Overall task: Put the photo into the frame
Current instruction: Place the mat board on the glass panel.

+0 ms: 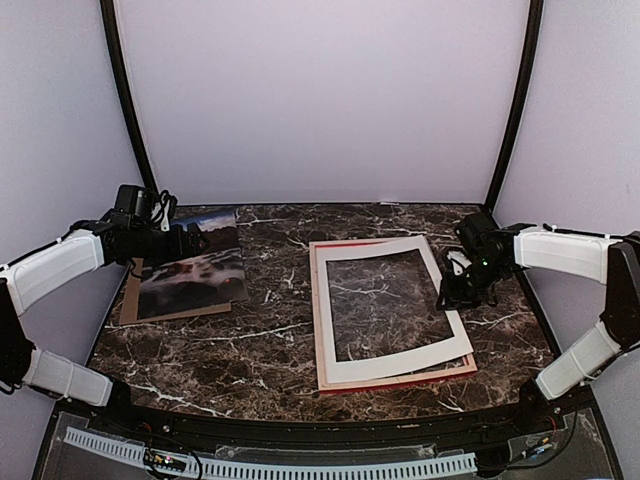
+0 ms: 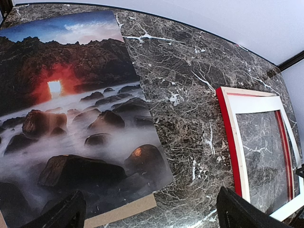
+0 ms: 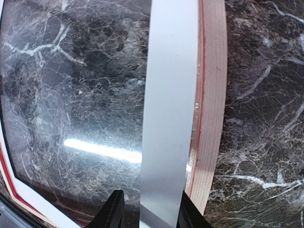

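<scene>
Even, soft overhead light, mild lilac cast.
The marble surface point(image 1: 270, 350) shows only faint shadows; the right wrist view catches one bright streak of glare, perhaps on a clear sheet point(image 3: 102, 151), and the left wrist view bows the surface's far edge.

A dark marble table point(image 1: 260, 350), veined in white, is filling the bottom of a small booth. Plain pale lilac walls are closing it in: a back wall point(image 1: 320, 100) along the far edge, a left wall point(image 1: 50, 120) and a right wall point(image 1: 590, 110). Two black poles point(image 1: 125, 100) are rising from the far corners, spreading apart toward the top. Soft, even light is washing everything. A white slotted strip point(image 1: 300, 465) is running along the near edge.
</scene>
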Action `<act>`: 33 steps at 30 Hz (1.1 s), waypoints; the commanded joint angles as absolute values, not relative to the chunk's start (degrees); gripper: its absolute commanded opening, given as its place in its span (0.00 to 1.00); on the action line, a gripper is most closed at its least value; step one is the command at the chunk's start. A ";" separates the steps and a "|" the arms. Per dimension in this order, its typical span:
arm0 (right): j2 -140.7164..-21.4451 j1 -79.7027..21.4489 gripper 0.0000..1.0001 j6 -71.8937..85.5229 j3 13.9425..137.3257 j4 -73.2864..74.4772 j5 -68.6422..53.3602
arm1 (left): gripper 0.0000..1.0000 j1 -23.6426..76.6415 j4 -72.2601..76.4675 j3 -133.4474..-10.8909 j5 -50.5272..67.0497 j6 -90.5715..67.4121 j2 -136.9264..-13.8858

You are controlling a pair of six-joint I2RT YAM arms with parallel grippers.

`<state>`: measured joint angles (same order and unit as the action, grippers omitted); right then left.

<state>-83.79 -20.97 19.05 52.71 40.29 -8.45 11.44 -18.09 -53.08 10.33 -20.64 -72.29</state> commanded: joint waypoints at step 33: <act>-94.45 -15.03 0.39 18.17 54.05 28.20 -6.49 | 0.99 8.86 -30.99 -63.89 7.12 -13.57 -79.80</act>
<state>-93.32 -15.31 18.52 53.04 32.29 -3.03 10.79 -26.79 -60.95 6.81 -15.70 -78.28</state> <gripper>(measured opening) 0.423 0.990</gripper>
